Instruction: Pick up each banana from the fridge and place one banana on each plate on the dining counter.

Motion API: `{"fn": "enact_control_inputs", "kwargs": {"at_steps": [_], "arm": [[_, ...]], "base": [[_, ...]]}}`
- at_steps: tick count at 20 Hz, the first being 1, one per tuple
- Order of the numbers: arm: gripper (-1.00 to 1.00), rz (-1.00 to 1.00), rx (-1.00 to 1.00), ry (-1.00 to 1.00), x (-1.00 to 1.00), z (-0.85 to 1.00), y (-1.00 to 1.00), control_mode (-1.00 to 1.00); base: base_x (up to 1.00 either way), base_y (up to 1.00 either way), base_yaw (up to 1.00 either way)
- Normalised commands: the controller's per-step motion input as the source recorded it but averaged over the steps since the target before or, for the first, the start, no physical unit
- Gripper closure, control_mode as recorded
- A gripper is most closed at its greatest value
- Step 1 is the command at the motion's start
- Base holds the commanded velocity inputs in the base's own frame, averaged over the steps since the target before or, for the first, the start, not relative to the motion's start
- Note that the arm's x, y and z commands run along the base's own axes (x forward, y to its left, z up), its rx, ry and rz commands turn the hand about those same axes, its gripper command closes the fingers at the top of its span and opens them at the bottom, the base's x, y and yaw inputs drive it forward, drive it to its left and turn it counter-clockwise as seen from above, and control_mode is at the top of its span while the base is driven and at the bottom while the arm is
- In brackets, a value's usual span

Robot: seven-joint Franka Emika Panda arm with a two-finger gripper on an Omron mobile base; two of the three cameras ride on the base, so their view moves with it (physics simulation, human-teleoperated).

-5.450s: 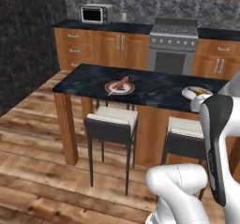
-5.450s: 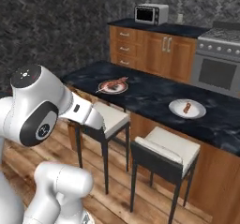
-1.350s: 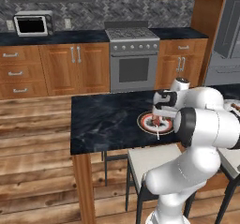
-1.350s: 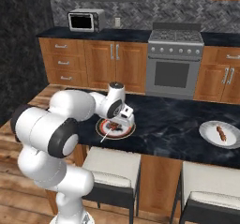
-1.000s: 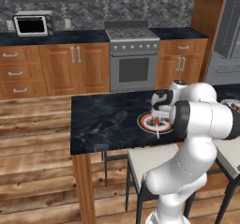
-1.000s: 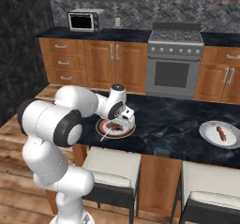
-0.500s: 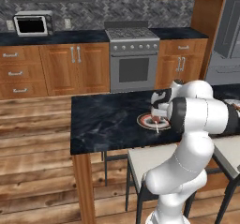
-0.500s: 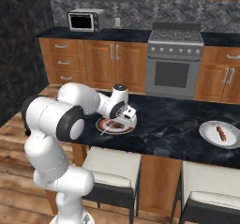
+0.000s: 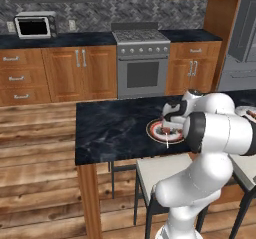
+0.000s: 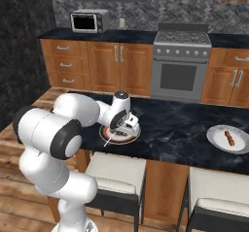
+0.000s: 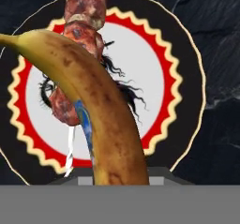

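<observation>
Here the pincer (image 10: 127, 124) was positioned directly above the patterned plate (image 11: 185, 101) on the dining surface (image 9: 112, 128), its jaws closed down on a banana (image 11: 96, 106). In the hand view the banana, yellow with brown speckling, ran from between the jaws up and across the plate, its stem end reaching past the plate's dark rim at the upper left. A skewer of brown meat pieces (image 11: 77, 40) lay on the plate under the banana and crossed it; whether the banana touched the skewer could not be determined. In the right base view a second plate (image 10: 221, 143), plain white and carrying a small skewered item (image 10: 229, 139), stood well apart on the same surface, further along to the right.
</observation>
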Motion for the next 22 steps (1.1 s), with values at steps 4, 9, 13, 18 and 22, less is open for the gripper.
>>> {"fn": "enact_control_inputs", "kwargs": {"at_steps": [4,9,13,18,22], "arm": [[-1.0,0.0,0.0,0.0,0.0,-0.07,0.28,-1.0],[-1.0,0.0,0.04,-0.02,-0.05,-0.01,0.0,-1.0],[-1.0,0.0,0.04,-0.13,-0.29,0.06,0.0,-1.0],[-1.0,-0.07,0.0,-0.22,-0.6,0.78,-0.05,-1.0],[-1.0,-0.02,0.0,-0.22,-0.65,1.0,-0.05,-1.0]], "base": [[0.0,0.0,0.0],[0.0,0.0,0.0],[0.0,0.0,0.0],[0.0,0.0,0.0],[0.0,0.0,0.0]]}}
